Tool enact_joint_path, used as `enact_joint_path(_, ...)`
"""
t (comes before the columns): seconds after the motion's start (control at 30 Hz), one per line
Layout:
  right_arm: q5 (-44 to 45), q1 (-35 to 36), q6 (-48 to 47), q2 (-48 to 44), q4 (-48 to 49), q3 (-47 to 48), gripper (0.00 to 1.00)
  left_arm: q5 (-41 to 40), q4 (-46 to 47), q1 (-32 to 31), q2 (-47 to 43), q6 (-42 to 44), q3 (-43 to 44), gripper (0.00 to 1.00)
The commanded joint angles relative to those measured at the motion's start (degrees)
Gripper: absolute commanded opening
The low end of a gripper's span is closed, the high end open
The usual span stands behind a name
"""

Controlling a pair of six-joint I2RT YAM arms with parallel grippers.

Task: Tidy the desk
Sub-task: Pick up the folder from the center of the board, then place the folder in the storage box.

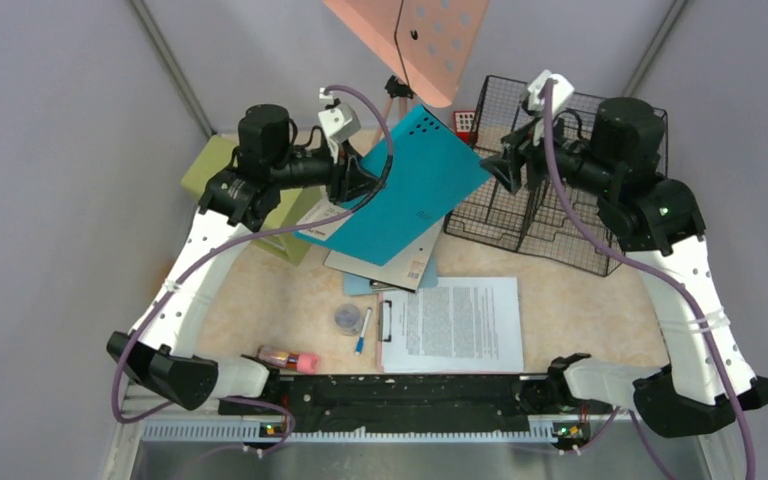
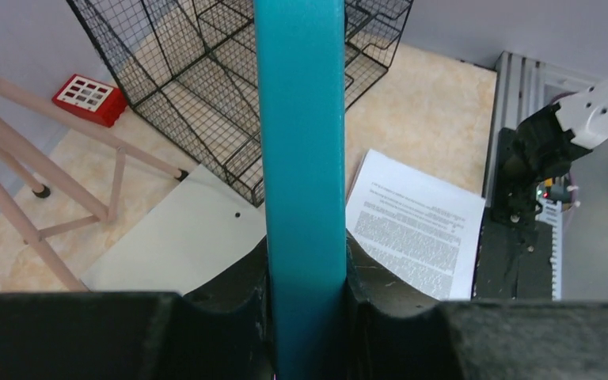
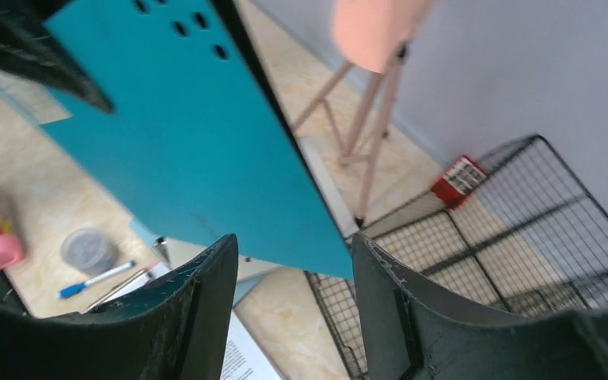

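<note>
Left gripper (image 2: 305, 277): clamped on teal folder (image 1: 415, 175), above desk (image 1: 580, 310).
Right gripper (image 3: 294, 269): fingers apart, at folder's corner.
Wire basket (image 1: 560, 215): on desk, far right.

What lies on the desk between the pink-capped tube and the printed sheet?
A small round container and a blue-tipped pen lie there, as the top view shows.

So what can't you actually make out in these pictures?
- Top view: the text on the printed sheet is too small to read.
- Top view: the teal folder hides most of the paper stack beneath it.
- Top view: the pink panel is cut off by the upper edge.
</note>
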Motion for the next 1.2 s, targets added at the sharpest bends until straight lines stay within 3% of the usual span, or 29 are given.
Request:
enact_joint_path(0.0, 5.53, -6.62, 5.93, -1.88, 3.16, -0.86, 0.55, -1.83, 10.71, -3.03, -0.83, -9.93, 1.16, 0.00)
enact_joint_path(0.3, 5.25, -22.04, 15.27, -2.89, 7.27, -5.36, 0.53, -15.92, 14.15, -11.37, 4.68, -11.97, 6.26, 0.00)
enact_joint_path(0.43, -5.91, -27.63, 15.77, -1.27, 7.31, -5.44, 0.53, -19.15, 14.34, -15.02, 7.33, -12.02, 9.03, 0.00)
enact_joint_path(0.5, -15.13, -27.86, 10.58, -0.33, 5.45, -5.00, 0.54, -19.38, 14.46, -15.41, 8.00, -11.97, 9.69, 0.00)
enact_joint_path(0.63, -23.03, -27.82, -2.74, -0.99, -0.91, -3.81, 0.59, -17.77, 12.51, -15.44, 7.91, -8.54, 9.67, 0.00)
enact_joint_path(0.83, -28.43, -27.74, -18.44, 1.55, -14.02, 1.66, 0.68, -11.82, 2.41, -15.47, 5.92, 4.71, 8.54, 0.00)
enact_joint_path(0.9, -30.98, -27.47, -21.70, 1.14, -14.34, 0.81, 0.70, -10.44, -1.27, -15.44, 5.61, 9.17, 8.71, 0.00)
enact_joint_path(1.03, -30.36, -21.16, -23.66, -1.85, -11.26, -4.10, 0.84, -8.45, -7.11, -15.47, 6.09, 15.04, 10.74, 0.00)
enact_joint_path(1.17, -26.80, -13.78, -25.09, -2.39, -11.93, -6.86, 0.86, -7.97, -9.89, -15.43, 6.57, 16.86, 12.03, 0.00)
